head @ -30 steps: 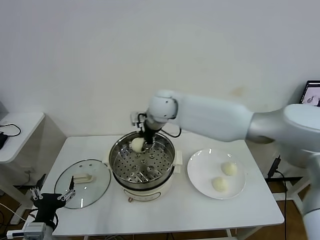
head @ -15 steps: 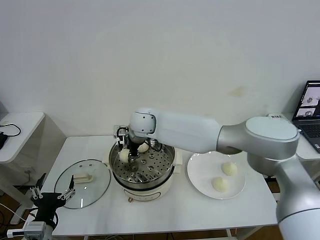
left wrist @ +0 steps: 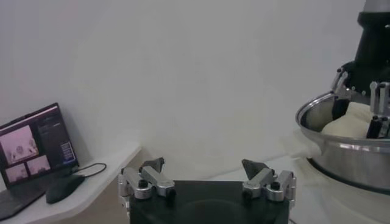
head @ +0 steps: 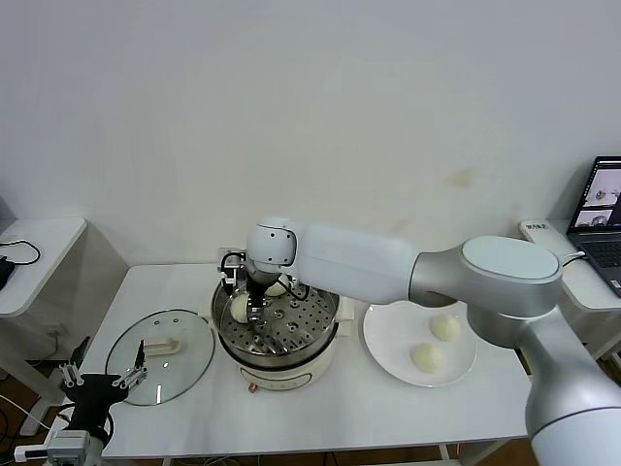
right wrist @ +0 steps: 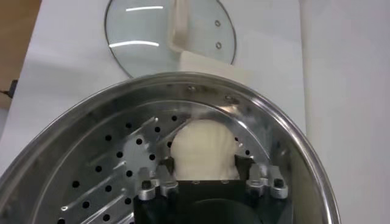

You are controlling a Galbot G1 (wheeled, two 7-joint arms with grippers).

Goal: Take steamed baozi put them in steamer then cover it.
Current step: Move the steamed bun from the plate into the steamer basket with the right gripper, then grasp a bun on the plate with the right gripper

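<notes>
My right gripper [head: 248, 309] releases a smooth round bun [right wrist: 203, 150] onto the steamer's [head: 325, 330] perforated steel tray. My left gripper [left wrist: 207, 178] hangs released beside the table.

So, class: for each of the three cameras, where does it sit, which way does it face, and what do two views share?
Head: high on the robot, facing down at the table; right arm reaches into the steamer.
Left wrist: low beside the table, facing sideways; open left end effector.
Right wrist: above the steamer, facing down; right end effector opening around a bao.
Shared: steamer, lid.
</notes>
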